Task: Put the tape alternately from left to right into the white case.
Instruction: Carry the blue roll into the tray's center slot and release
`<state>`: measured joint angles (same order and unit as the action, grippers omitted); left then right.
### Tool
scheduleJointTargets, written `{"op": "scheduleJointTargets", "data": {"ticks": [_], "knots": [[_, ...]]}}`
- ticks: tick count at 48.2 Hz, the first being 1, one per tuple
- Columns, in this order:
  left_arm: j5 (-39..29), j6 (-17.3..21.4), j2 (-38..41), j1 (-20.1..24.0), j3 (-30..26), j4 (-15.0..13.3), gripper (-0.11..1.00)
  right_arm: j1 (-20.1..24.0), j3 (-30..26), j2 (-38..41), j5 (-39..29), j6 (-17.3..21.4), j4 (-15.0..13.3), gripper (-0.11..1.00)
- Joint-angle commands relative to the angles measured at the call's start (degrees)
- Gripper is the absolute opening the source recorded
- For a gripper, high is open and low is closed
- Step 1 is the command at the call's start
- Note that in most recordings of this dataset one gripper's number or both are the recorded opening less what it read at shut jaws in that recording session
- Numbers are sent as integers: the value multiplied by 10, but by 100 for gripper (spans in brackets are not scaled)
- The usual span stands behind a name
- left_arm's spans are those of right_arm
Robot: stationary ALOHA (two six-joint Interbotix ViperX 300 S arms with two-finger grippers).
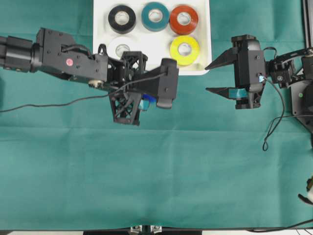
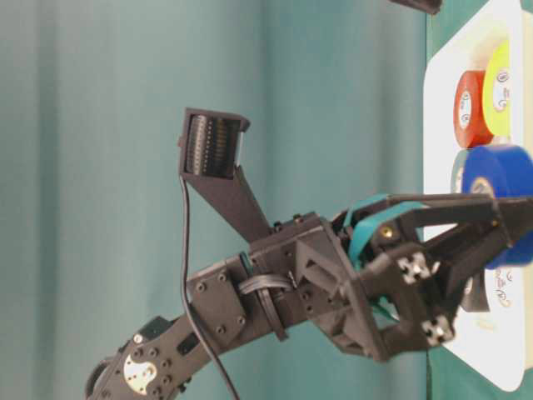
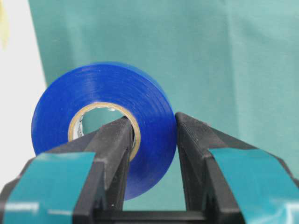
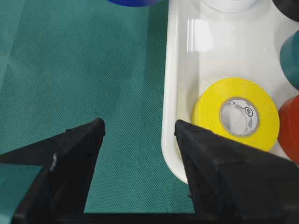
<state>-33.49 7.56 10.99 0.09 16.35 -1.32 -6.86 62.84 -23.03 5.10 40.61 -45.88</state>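
— Left wrist view: how is the blue roll point(image 3: 100, 123) gripped?
— Its wall is clamped by the left gripper point(image 3: 152, 140), one finger inside the core, one outside; light, stiff, slick tape is judged. The right gripper point(image 4: 140, 133) is spread, empty, beside the white case point(image 4: 170, 116).

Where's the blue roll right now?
The blue roll is clamped in the left gripper, one finger through its core. In the overhead view it sits just below the white case, near the white roll.
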Motion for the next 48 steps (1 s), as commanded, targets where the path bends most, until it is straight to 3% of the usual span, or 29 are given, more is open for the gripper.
{"op": "scheduleJointTargets", "data": {"ticks": [1, 30, 48], "knots": [[2, 3, -22, 16, -10, 2, -3, 1, -4, -5, 4, 1, 2, 69], [20, 120, 7, 106, -38, 2, -3, 1, -4, -4, 4, 1, 1, 69], [29, 170, 46, 129, -68, 2, -3, 1, -4, -4, 4, 1, 2, 69]]}}
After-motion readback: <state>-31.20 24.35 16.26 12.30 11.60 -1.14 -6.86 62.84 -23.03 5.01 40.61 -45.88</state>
